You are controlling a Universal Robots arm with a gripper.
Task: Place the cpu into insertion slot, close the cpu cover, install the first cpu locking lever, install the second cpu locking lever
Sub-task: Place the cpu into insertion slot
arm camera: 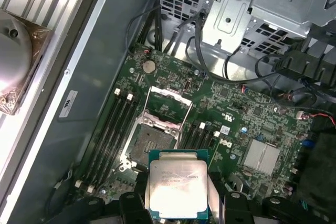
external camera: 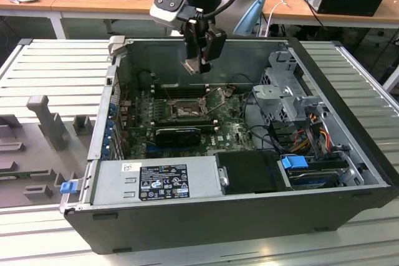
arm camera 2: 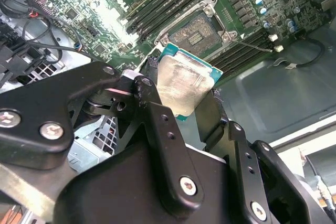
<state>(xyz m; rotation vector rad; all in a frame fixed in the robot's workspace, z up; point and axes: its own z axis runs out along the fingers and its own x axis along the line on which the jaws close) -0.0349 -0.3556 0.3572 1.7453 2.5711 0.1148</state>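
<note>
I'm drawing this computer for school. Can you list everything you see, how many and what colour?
computer case: one, dark grey, open on the slatted table
green board: one, green, on the case floor
insertion slot: one, dark with silvery rim, on the board, empty
cpu cover: one, silvery, raised open beside the slot
memory slots: several, black, on both sides of the slot
coin battery: one, silver, on the board
drive cage: one, silver, beside the board
power supply: one, grey, at the case's near wall
cpu: one, silver top, held above the board
hand: one, black, shut on the cpu
</note>
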